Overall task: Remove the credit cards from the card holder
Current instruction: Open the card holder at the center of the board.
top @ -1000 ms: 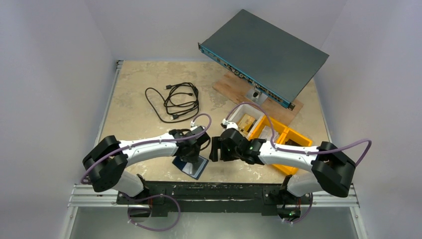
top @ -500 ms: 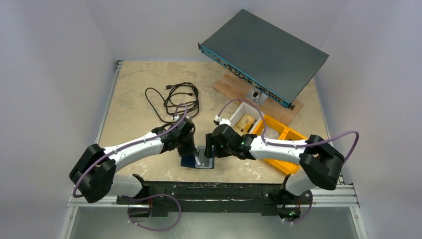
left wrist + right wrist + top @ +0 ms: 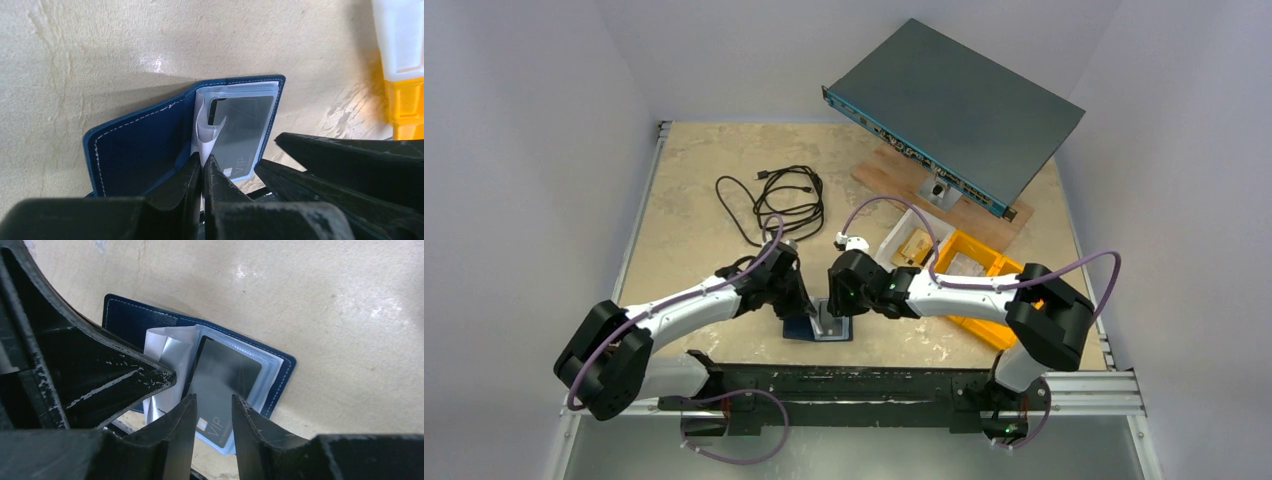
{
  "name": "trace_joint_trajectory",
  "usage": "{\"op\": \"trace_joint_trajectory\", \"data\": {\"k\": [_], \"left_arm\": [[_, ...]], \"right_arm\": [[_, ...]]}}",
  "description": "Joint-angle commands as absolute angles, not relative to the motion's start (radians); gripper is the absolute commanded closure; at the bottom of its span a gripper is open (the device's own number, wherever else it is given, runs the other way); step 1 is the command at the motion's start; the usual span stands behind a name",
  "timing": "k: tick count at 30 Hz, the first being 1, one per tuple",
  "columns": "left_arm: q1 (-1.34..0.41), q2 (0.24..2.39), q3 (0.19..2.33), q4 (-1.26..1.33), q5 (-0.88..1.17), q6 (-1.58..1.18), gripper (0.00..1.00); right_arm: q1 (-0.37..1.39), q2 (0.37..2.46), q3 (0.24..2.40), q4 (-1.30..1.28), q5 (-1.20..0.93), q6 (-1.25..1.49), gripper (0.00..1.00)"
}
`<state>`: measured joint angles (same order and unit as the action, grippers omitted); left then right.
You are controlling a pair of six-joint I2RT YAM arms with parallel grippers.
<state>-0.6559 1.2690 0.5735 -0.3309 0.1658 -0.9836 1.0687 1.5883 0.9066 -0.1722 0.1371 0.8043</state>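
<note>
The card holder point(image 3: 804, 329) lies open on the table near the front edge, dark navy with white stitching point(image 3: 135, 145). My left gripper point(image 3: 202, 159) is shut on a clear plastic sleeve point(image 3: 206, 131) standing up from its spine. A dark grey card marked VIP point(image 3: 225, 377) lies in the right half, fully inside its clear pocket. My right gripper point(image 3: 214, 399) hovers right over that card's near end, jaws a finger-width apart, with nothing pinched. Seen from above, the two grippers point(image 3: 809, 305) point(image 3: 839, 308) meet over the holder.
A coiled black cable point(image 3: 779, 200) lies at the back left. A tilted network switch point(image 3: 954, 100) rests on a wooden board at the back right. A white bin point(image 3: 894, 245) and yellow bins point(image 3: 989, 275) stand to the right. The table's front edge runs just beside the holder.
My right gripper has moved left onto the card holder and its jaws have narrowed. The left arm has swung left and keeps its pinch on the sleeve.
</note>
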Motion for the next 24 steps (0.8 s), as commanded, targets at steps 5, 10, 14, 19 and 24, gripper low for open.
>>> {"op": "trace_joint_trajectory", "data": {"k": [5,10,14,19,24], "left_arm": [[-0.635,1.170,0.627,-0.446,0.107,-0.920,0.84],[-0.635,1.133,0.690,-0.522,0.098,-0.888,0.77],[-0.635,1.103,0.742,-0.556,0.120,-0.877,0.73],[-0.648,1.104,0.777,-0.515,0.230,-0.909,0.71],[-0.658,1.124,0.747,-0.469,0.250,-0.974,0.72]], "right_arm": [[1.083,1.648,0.957,-0.140,0.121,0.820,0.73],[1.081,1.669,0.953,-0.108,0.094,0.836,0.74],[1.081,1.652,0.936,-0.098,0.100,0.848,0.74],[1.082,1.642,0.906,-0.036,0.055,0.868,0.75],[1.081,1.621,0.866,0.081,0.004,0.891,0.72]]}}
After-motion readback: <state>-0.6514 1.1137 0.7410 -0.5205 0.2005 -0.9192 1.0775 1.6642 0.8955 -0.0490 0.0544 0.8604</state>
